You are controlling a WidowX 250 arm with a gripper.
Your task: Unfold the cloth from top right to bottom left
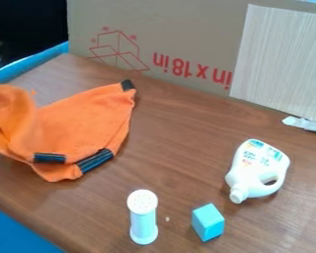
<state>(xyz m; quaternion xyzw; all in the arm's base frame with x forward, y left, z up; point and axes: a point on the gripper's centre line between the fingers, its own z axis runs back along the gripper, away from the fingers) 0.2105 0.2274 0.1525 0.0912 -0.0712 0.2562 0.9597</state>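
Light, limp and unlikely to slip, an orange cloth [88,121] on the desk's [180,118] left side should yield to a pinch at its dark-tipped far right corner [128,85]. Two dark striped bands [95,160] mark the folds toward the desk's near edge; the left part bunches up, rumpled. Whether the gripper is clenched or released cannot be told.

white jug [258,165], shaker [143,217], blue block [207,222], table [180,123], cardboard [180,29] behind
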